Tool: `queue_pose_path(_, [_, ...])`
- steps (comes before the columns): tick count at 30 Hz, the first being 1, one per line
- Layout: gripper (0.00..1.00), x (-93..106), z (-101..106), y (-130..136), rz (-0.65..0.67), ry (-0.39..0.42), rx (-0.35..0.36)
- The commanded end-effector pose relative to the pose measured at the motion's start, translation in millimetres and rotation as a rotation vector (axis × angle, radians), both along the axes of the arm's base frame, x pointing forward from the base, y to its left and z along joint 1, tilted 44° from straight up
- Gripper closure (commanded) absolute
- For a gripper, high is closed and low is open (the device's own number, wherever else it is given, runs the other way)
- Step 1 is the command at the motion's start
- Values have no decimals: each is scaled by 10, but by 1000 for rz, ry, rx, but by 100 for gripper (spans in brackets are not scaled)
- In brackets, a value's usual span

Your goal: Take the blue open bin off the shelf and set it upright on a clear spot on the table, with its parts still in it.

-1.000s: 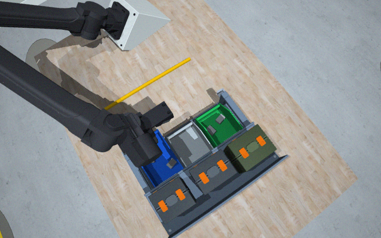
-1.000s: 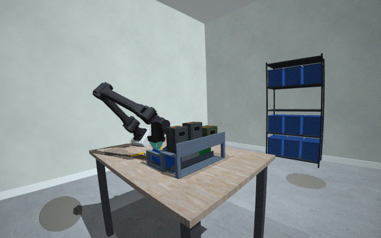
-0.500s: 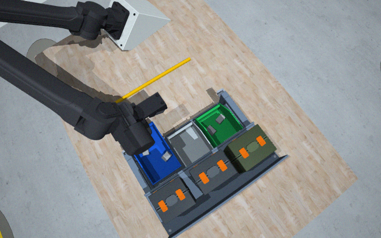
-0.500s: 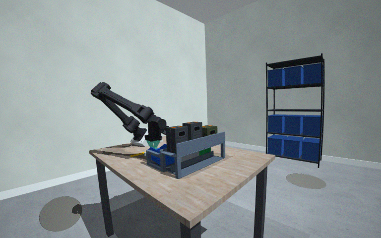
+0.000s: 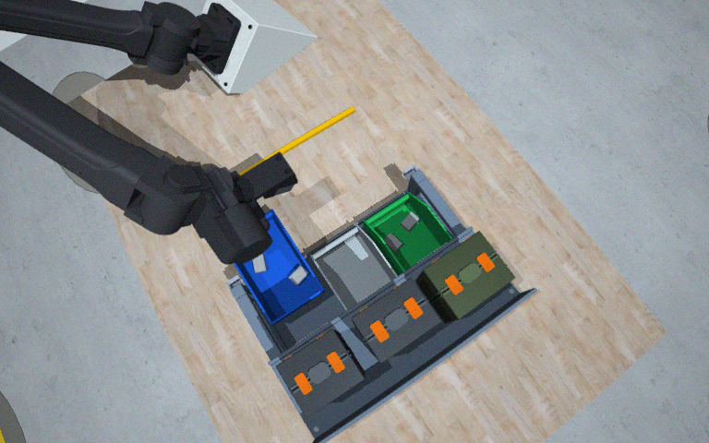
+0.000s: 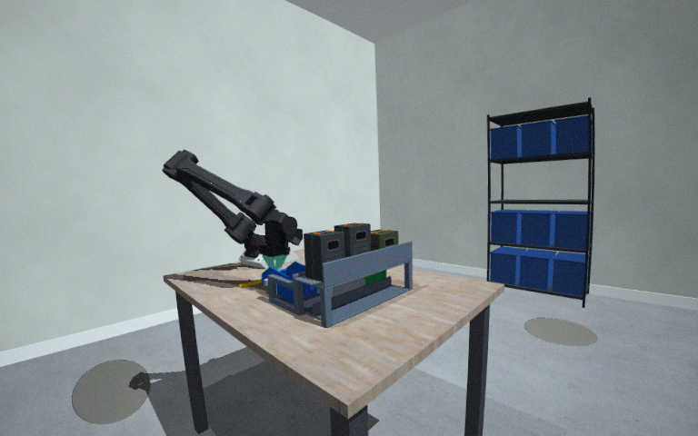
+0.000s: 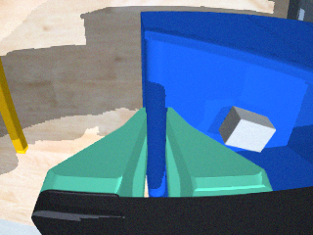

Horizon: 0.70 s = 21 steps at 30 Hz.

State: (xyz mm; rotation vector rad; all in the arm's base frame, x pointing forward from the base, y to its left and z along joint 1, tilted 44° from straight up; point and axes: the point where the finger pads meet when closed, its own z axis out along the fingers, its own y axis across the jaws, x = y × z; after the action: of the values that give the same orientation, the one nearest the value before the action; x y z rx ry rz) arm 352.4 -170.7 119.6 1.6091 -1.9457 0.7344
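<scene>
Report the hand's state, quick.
Hand: closed on the rim of the blue open plastic bin.

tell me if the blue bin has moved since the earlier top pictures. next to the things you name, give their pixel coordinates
Yes. In the top view, the blue bin [image 5: 306, 267] [image 6: 293, 292] [image 7: 196, 73] has slid away from the dark boxes [image 5: 319, 373] [image 6: 324, 252], out past the shelf's [image 5: 250, 318] [image 6: 367, 264] open front edge.
</scene>
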Motion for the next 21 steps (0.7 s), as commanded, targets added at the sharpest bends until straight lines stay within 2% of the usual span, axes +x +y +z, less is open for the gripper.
queue_pose_path(1, [100, 27, 123, 132, 26, -61, -9])
queue_pose_path(9, [100, -179, 93, 155, 25, -60, -9])
queue_pose_path(11, [100, -179, 93, 155, 25, -60, -9])
queue_pose_path(12, [100, -47, 240, 141, 25, -101, -13])
queue_pose_path(13, [100, -186, 122, 156, 25, -70, -10])
queue_pose_path(14, [100, -242, 84, 162, 25, -60, -9])
queue_pose_path(19, [100, -326, 72, 172, 25, -60, -8])
queue_pose_path(21, [100, -274, 142, 166, 24, -80, -11])
